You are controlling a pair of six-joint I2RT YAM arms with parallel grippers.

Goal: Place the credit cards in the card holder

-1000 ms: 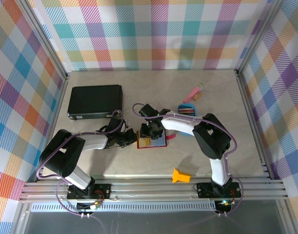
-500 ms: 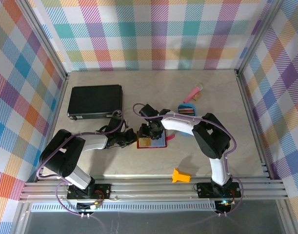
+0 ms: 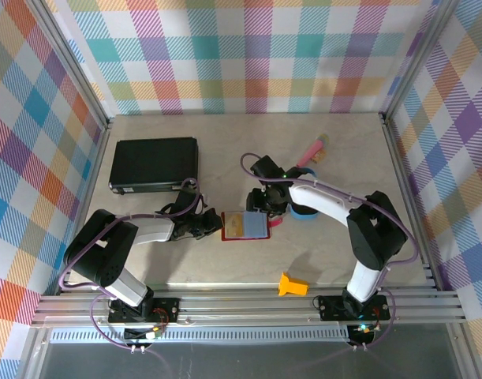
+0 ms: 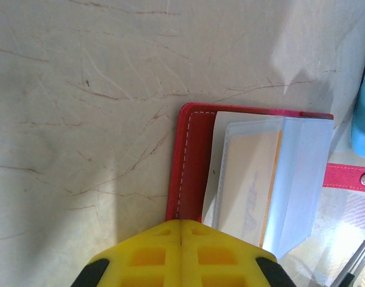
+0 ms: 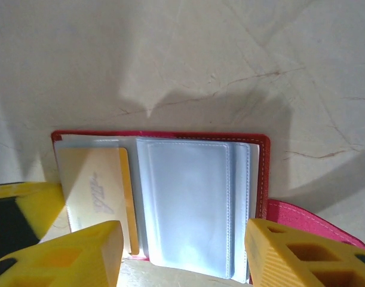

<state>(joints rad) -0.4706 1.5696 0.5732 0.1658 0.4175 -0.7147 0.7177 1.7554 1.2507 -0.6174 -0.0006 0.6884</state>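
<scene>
Beige stone-look tabletop [image 3: 327, 253], veined with thin brown lines, sits inside bright plaid walls [image 3: 248, 55] and a metal frame [image 3: 248, 304]. A black case [image 3: 154, 163] lies at the back left, and an orange block [image 3: 292, 283] sits near the front edge. The red wallet [image 3: 244, 226] lies open in the middle, with a tan card [image 5: 95, 191] tucked into its left clear pocket. The left gripper [image 4: 181, 226] has its yellow fingers pressed together at the wallet's red edge, nothing between them. The right gripper [image 5: 182, 233] hangs over the wallet, jaws apart and empty.
</scene>
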